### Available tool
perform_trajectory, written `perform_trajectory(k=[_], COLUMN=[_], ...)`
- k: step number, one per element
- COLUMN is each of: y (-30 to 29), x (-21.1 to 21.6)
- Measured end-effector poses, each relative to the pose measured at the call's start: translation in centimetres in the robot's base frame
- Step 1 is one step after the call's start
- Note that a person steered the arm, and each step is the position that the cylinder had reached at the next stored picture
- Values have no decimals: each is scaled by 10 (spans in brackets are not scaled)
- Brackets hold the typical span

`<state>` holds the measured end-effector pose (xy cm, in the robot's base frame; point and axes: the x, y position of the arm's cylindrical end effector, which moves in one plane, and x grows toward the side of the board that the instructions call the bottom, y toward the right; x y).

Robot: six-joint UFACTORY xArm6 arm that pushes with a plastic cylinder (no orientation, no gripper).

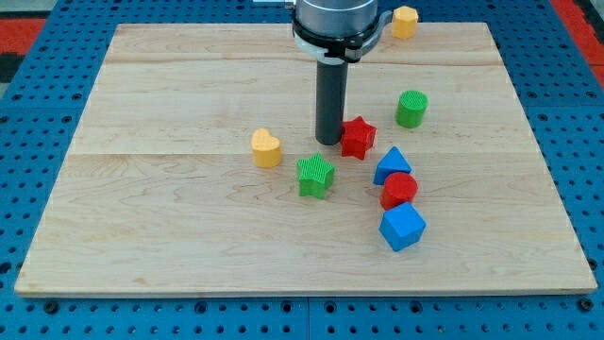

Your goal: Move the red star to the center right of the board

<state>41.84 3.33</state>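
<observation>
Straight down from the view's top hangs the rod, upright, its silver collar cut off by the frame; my tip (328, 142) sits on the board (170, 217) a little right of the middle. It holds nothing: it is a bare rod end, pressed against the left side of the red star (358, 137), or just beside it; I cannot tell if they touch.

The star lies flat, immediately to the tip's right, near the board's centre. It has no long axis; one point faces the view's top, the others spread evenly round.

A green star (315, 177) sits just below the tip, toward the view's bottom. A yellow heart (266, 148) lies to the tip's left, apart from it. A green cylinder (411, 109) stands up and to the right of the red star. Below the red star, a blue triangle (392, 164), a red cylinder (399, 190) and a blue cube (403, 227) run in a close line toward the view's bottom. A yellow block (404, 21) rests at the board's top edge.
</observation>
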Motion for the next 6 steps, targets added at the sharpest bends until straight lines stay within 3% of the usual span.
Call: perform_trajectory(k=[6], y=[31], x=[0])
